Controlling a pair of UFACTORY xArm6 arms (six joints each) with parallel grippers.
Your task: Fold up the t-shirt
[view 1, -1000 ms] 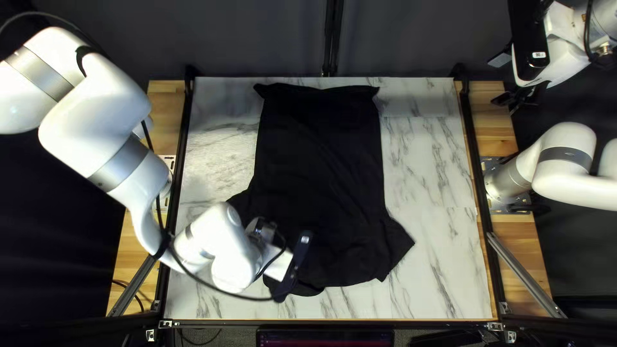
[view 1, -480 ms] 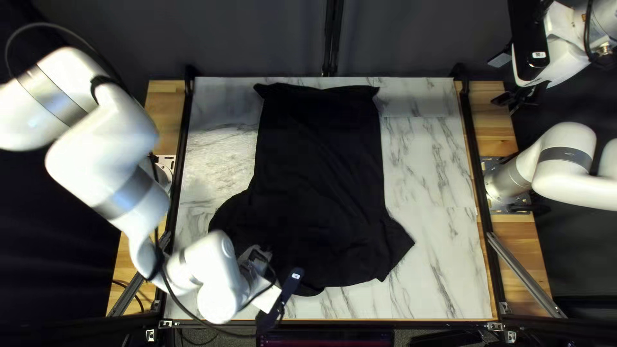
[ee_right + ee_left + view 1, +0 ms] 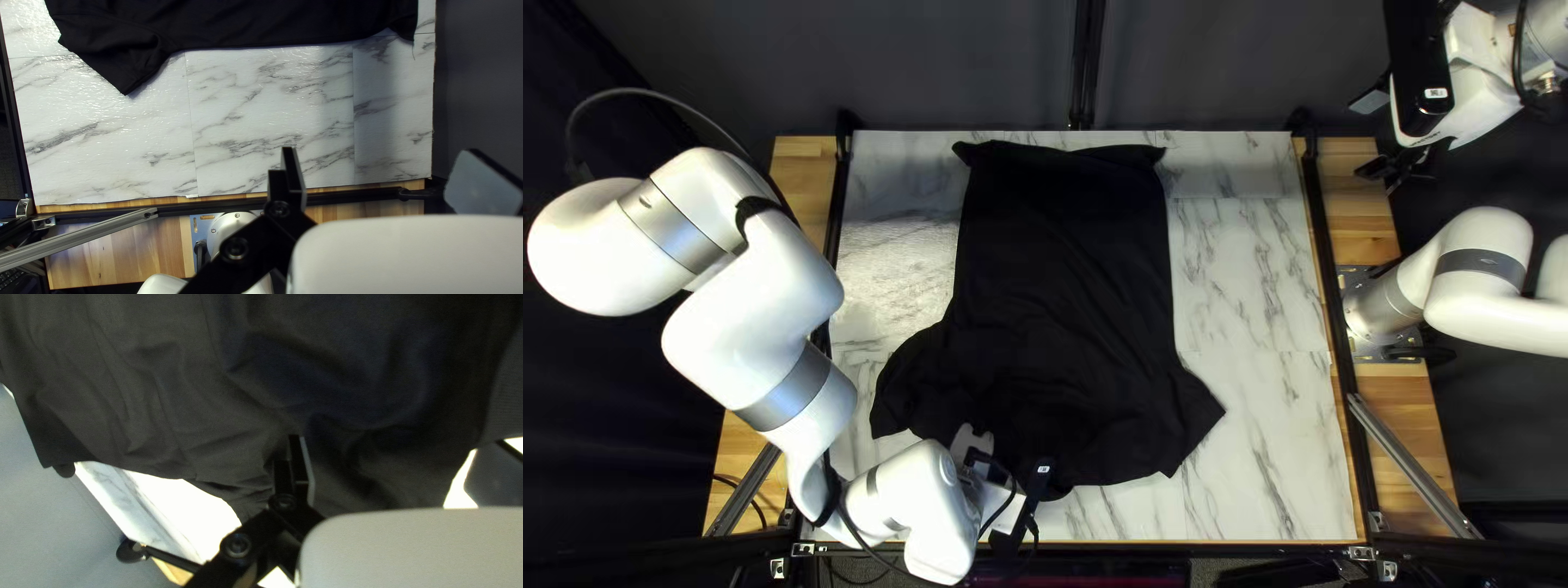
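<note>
Black t-shirt [image 3: 1056, 305] lies spread mid-table [image 3: 1252, 283], unfolded, long axis running far edge to near edge, sleeves at near end. Left gripper [image 3: 389, 443] over that near end, fingers wide apart, nothing clamped, cloth ahead and beneath. Right gripper [image 3: 384, 152] wide open too, empty, out near far right corner, shirt well off. Left arm clearly nearer; next grab probably its, at shoulder or sleeve.
</note>
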